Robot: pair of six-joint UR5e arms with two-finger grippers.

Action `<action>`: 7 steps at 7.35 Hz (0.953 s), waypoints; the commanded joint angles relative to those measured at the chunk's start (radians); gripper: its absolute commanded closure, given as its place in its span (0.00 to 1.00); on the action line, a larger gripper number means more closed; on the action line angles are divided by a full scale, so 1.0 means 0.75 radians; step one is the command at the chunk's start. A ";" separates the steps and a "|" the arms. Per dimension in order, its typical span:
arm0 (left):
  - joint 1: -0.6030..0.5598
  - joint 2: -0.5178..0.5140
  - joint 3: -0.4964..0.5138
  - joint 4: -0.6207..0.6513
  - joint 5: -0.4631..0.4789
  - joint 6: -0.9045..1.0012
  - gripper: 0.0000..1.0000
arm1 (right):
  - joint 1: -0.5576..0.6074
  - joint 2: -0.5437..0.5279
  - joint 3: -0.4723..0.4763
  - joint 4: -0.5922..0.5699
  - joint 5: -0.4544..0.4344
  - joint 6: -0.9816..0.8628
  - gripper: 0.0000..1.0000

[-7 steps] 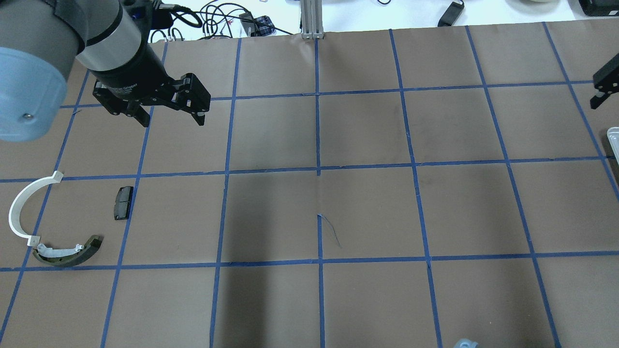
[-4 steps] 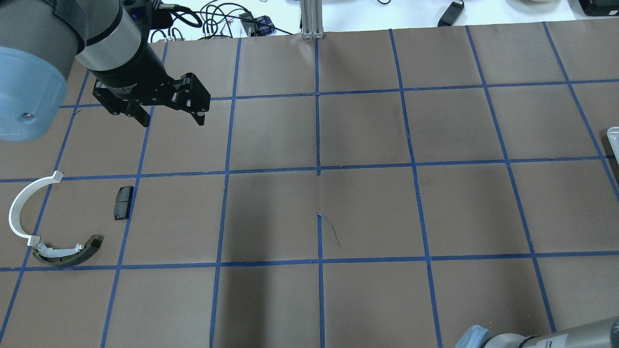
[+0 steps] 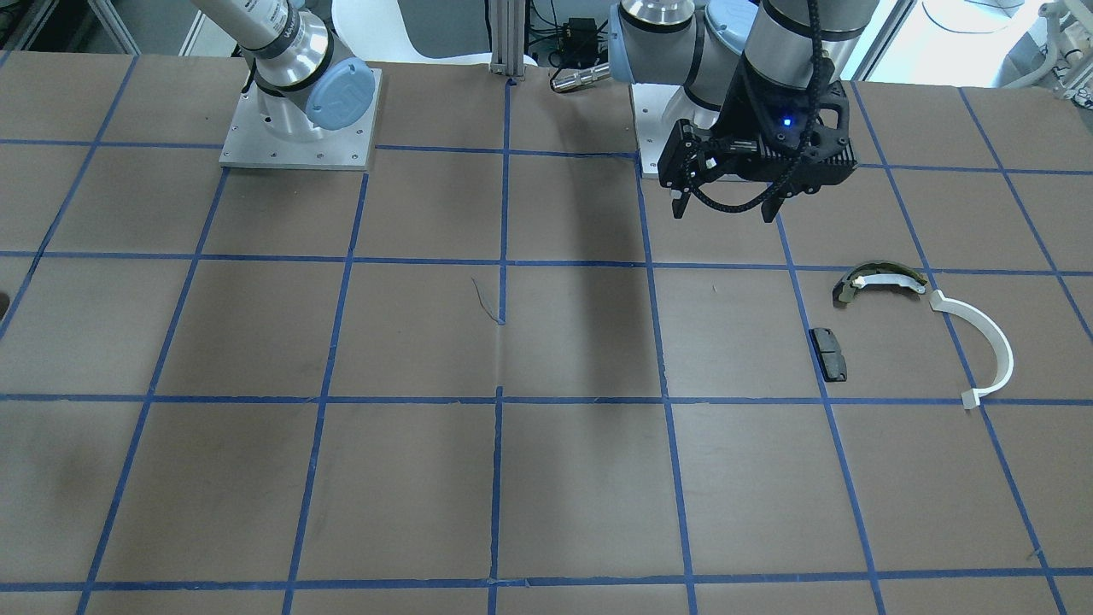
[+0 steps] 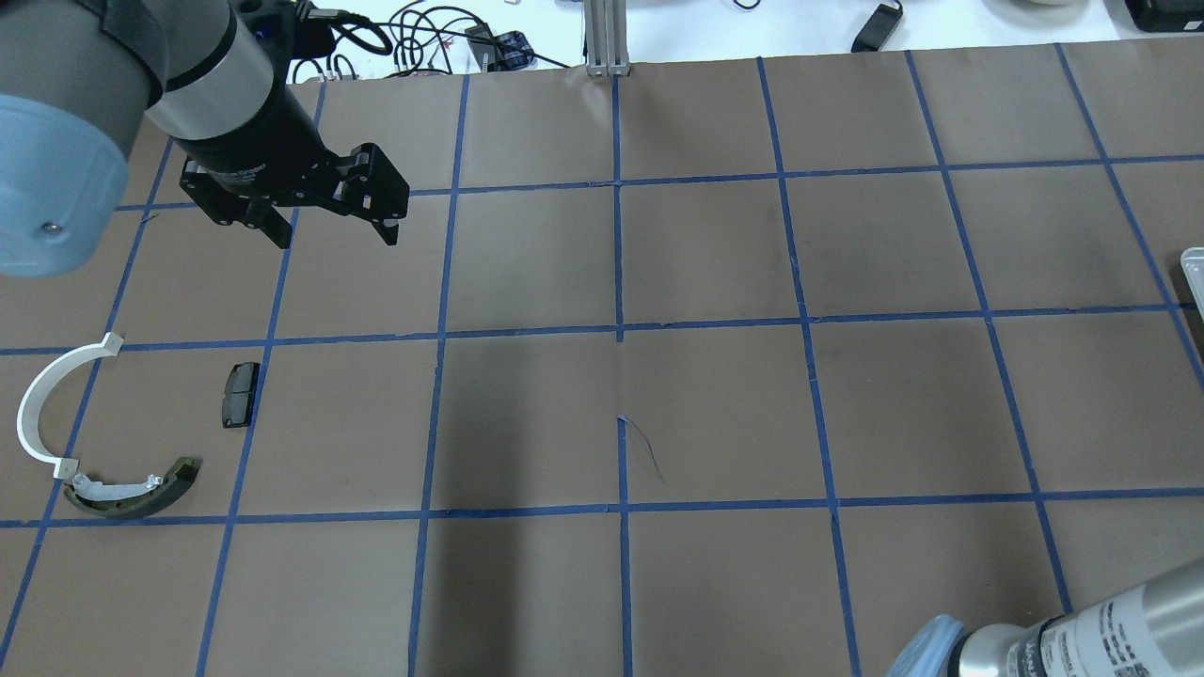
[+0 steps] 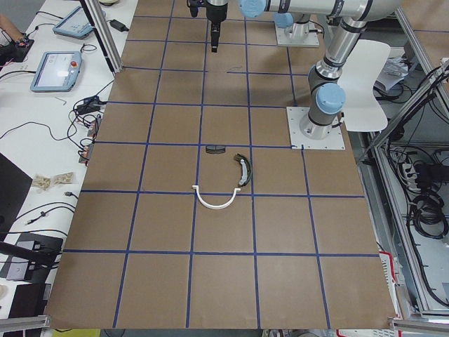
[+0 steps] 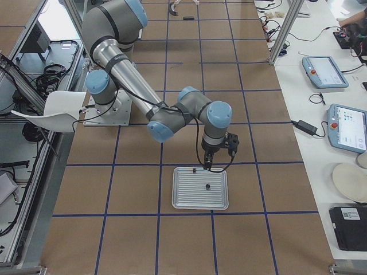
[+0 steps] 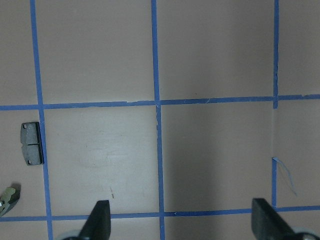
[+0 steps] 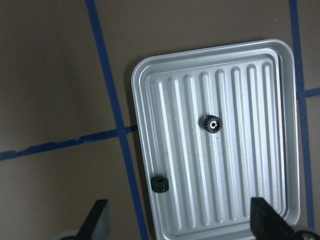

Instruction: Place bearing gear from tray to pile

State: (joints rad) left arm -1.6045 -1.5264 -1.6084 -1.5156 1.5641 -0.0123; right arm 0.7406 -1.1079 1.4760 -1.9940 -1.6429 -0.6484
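Two small black bearing gears lie in a ribbed silver tray (image 8: 260, 165): one near its middle (image 8: 212, 123), one by its left rim (image 8: 159, 184). My right gripper (image 8: 182, 222) hangs open and empty above the tray, also in the exterior right view (image 6: 215, 157). The pile lies at the table's left: a white C-shaped arc (image 4: 38, 395), an olive-and-white curved shoe (image 4: 132, 489) and a black pad (image 4: 239, 395). My left gripper (image 4: 334, 230) is open and empty, held above the table beyond the pile.
Brown table paper carries a blue tape grid (image 4: 618, 329). Only the tray's corner (image 4: 1193, 263) shows at the overhead view's right edge. My right arm's elbow (image 4: 1082, 639) fills the bottom right corner. Cables and an aluminium post (image 4: 607, 38) stand at the far edge.
My right gripper has left the overhead view's right edge, and the right arm's elbow has swung into the bottom right corner. The left arm and the pile have not moved.
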 commanded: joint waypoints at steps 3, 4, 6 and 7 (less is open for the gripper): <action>0.000 0.000 -0.003 0.000 0.009 0.000 0.00 | -0.055 0.248 -0.101 -0.064 -0.025 0.003 0.00; 0.000 0.000 -0.003 0.000 0.009 0.000 0.00 | -0.057 0.274 -0.103 -0.070 -0.025 0.010 0.04; 0.000 0.000 -0.003 0.000 0.011 0.000 0.00 | -0.059 0.325 -0.107 -0.145 -0.027 0.012 0.12; -0.002 0.000 -0.005 0.000 0.011 0.000 0.00 | -0.059 0.346 -0.107 -0.176 -0.031 0.016 0.12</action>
State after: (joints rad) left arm -1.6047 -1.5263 -1.6111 -1.5156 1.5714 -0.0123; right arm 0.6971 -0.8710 1.3969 -2.0954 -1.6634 -0.6405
